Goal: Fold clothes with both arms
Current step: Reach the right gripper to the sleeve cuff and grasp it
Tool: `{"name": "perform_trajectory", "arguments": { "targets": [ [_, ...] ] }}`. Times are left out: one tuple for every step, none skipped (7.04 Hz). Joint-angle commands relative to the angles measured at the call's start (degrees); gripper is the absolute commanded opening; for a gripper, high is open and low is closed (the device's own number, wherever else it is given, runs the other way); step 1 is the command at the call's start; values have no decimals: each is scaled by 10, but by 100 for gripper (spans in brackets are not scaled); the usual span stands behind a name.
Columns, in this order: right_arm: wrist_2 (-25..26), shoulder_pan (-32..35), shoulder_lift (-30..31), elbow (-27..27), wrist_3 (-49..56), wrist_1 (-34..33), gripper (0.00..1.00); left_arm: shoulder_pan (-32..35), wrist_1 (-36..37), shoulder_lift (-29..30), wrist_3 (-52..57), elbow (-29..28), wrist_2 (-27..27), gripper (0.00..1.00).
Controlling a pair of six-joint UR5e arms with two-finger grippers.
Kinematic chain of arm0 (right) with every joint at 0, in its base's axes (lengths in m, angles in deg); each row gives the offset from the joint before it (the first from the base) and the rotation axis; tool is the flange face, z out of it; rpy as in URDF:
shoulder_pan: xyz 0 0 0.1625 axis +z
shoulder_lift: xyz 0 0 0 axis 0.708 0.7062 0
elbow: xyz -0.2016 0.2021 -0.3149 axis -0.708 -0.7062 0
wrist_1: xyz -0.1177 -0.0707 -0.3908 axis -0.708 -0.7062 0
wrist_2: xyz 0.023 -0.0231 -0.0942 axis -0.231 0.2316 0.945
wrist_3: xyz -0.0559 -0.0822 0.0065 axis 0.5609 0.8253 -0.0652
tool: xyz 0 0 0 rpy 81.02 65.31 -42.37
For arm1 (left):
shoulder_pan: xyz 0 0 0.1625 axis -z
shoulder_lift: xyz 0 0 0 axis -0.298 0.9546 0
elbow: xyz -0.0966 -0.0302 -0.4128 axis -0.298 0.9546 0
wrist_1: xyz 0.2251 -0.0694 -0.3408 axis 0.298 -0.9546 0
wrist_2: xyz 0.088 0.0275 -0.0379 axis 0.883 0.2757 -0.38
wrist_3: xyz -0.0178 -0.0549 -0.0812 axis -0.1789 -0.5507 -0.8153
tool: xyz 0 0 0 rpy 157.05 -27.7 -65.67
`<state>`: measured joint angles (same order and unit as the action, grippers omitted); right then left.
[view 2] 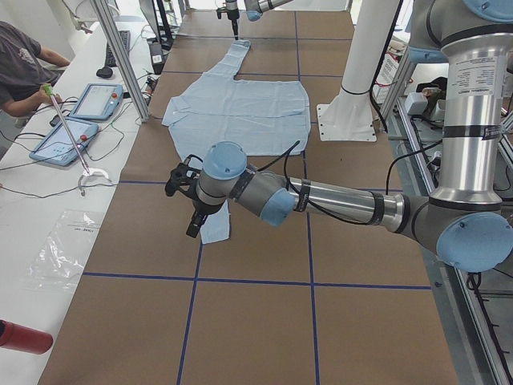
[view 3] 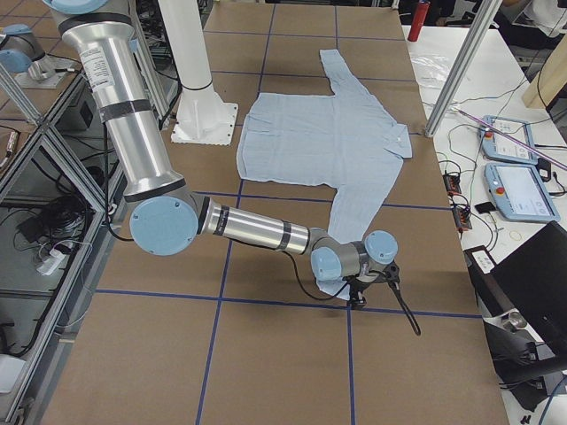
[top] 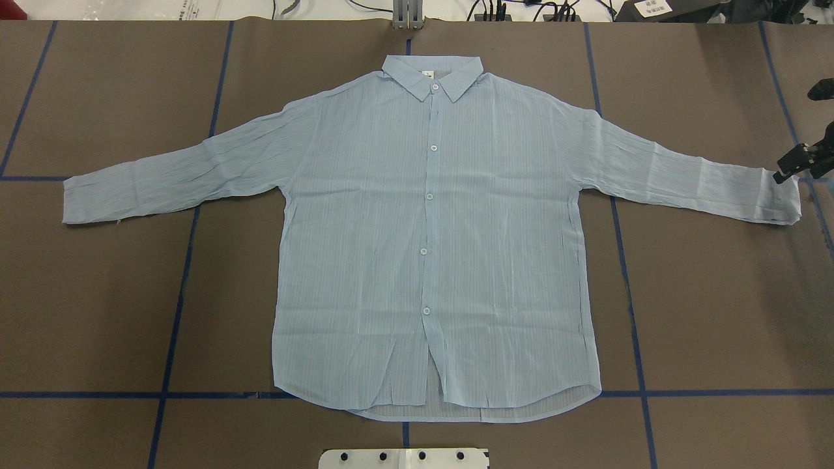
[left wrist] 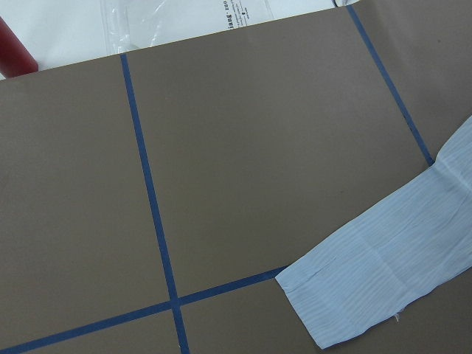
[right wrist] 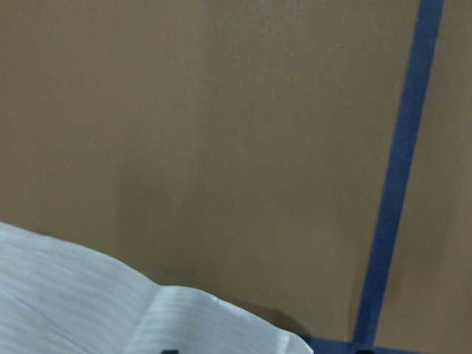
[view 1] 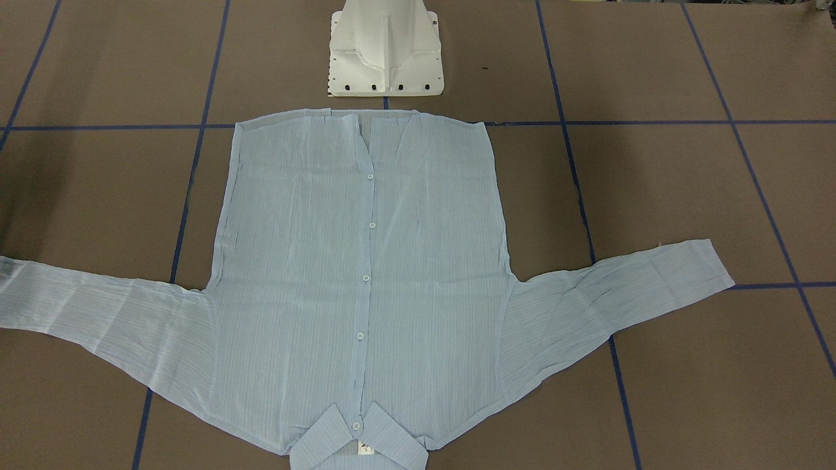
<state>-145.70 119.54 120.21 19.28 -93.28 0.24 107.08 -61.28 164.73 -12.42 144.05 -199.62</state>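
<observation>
While shirt point(top: 430, 260) lies flat, right hand point(top: 780, 174) at cuff point(top: 775, 202) edge

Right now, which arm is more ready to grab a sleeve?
Right, probably. The right claw is down beside the shirt's sleeve end, and its camera sees that cloth close up. The left claw looks at the other cuff from farther away.

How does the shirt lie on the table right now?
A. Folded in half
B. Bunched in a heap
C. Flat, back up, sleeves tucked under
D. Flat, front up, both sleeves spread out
D: the shirt lies flat with its buttons facing up and its sleeves stretched out to either side.
</observation>
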Motion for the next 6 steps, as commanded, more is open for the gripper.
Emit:
{"name": "perform_trajectory", "arguments": {
  "targets": [
    [0, -3, -2, -5, 0, 0, 72, 0, 0, 0, 0, 0, 0, 100],
    [1, -3, -2, -7, 0, 0, 66, 0, 0, 0, 0, 1, 0, 100],
    [2, -3, -2, -8, 0, 0, 54, 0, 0, 0, 0, 1, 0, 100],
    [2, -3, -2, -9, 0, 0, 38, 0, 0, 0, 0, 2, 0, 100],
    [2, -3, -2, -9, 0, 0, 10, 0, 0, 0, 0, 2, 0, 100],
    [2, -4, -2, -9, 0, 0, 0, 0, 0, 0, 0, 2, 0, 100]
  ]
}}
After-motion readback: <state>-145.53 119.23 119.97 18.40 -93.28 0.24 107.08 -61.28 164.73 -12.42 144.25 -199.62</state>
